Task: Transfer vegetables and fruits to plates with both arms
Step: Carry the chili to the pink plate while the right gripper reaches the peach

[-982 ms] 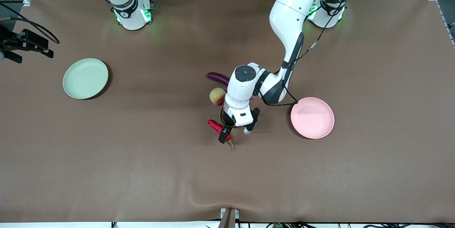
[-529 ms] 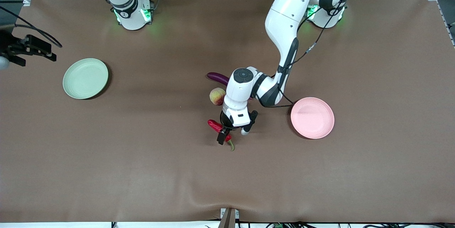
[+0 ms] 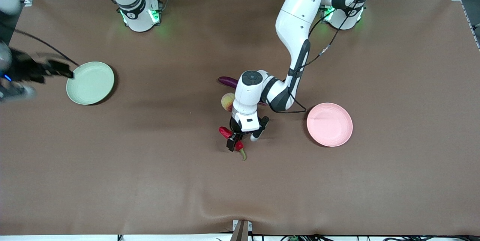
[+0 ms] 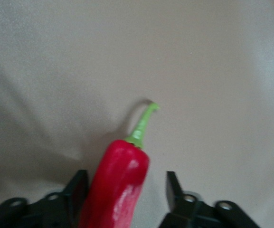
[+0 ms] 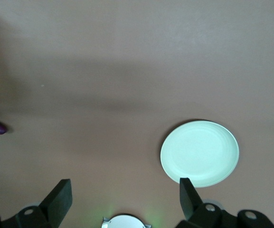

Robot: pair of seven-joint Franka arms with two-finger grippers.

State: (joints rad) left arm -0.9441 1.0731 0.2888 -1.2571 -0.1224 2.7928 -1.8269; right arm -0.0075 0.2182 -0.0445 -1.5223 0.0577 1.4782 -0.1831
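Left gripper (image 3: 243,140), low at mid-table, jaws spread astride the red chili pepper (image 4: 118,183), which lies on the brown table (image 3: 150,181) nearer the front camera than the peach (image 3: 227,102) and purple eggplant (image 3: 227,80). Pink plate (image 3: 329,124) lies bare toward the left arm's end. Right gripper (image 5: 122,202), jaws spread, hangs high by the bare green plate (image 5: 200,153).
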